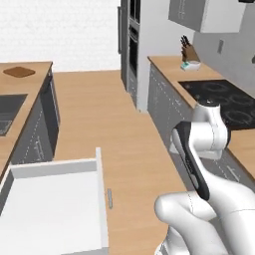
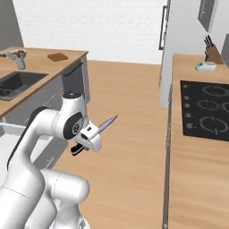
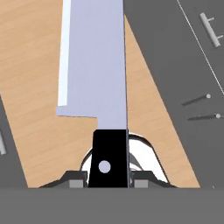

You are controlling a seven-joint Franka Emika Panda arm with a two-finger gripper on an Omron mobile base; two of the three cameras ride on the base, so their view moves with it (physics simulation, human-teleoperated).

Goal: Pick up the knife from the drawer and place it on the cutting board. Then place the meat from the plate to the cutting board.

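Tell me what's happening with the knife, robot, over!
End effector shut on the knife, gripping its black handle, blade pointing out over the floor. Drawer open. Cutting board far off on the left counter. Nothing blocking, over.

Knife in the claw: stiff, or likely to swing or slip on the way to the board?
Probably stiff: the knife juts straight from the claw with no sag in the blade. It may pivot, since the fingers pinch only the black handle's middle, leaving the whole blade cantilevered. The smooth handle looks slippery, so a fast swing might shift it.
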